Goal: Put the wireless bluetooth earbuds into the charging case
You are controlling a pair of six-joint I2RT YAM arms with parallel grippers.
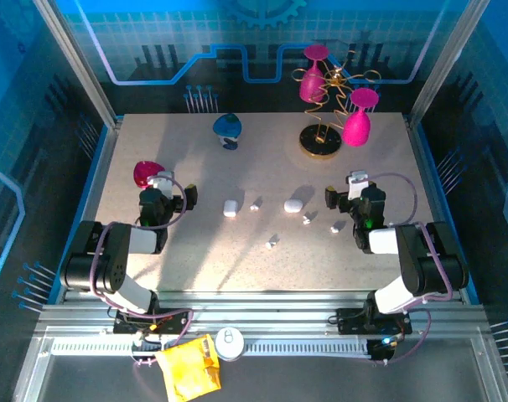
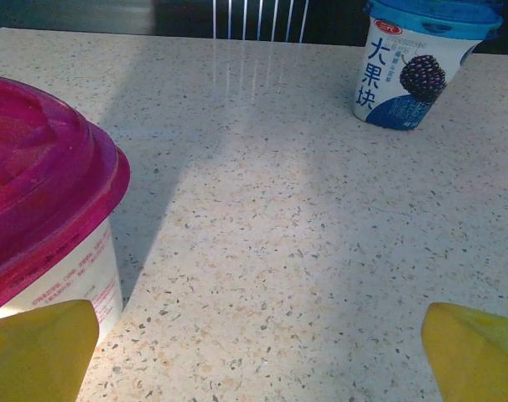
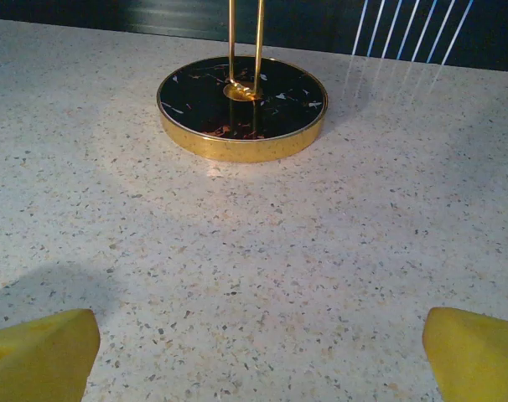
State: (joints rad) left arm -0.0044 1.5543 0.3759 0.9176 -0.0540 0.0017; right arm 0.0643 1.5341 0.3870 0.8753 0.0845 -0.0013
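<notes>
— Status of left pincer [image 1: 166,194]?
— Wide. In the wrist view its yellow fingertips [image 2: 40,347] sit at the two bottom corners with bare bench [image 2: 262,218] between them. It holds nothing.
— And right pincer [image 1: 355,193]?
— Same: spread wide, nothing held, only speckled bench between the tips.
— Where's the charging case [image 1: 292,205]?
— Lying on the bench between the two pincers, nearer the right one and apart from both. It's a white pebble shape. The lid is too small to tell, open or closed.
— There's a second white piece [image 1: 230,208]?
— Yes, similar in size, to the right of the left pincer and not touching it. I can't tell what it is from above.
— What about the earbuds [image 1: 255,206]?
— Four tiny white bits, loose on the bench. That first one lies between the white piece and the charging case. One earbud [image 1: 308,219] lies just beside the case, on its near right. One earbud [image 1: 335,227] is near the right pincer, to its left and closer to the arm bases. The last earbud [image 1: 272,244] is mid-bench, the closest of the four to the bases. None touches a pincer.
— Anything else?
— A pink-lidded cup [image 2: 44,193] sits close on the left pincer's left. A blue-lidded cup [image 2: 409,75] stands farther off. The gold stand [image 3: 241,105] is ahead of the right pincer, with pink cups [image 1: 357,126] hanging on it.
</notes>
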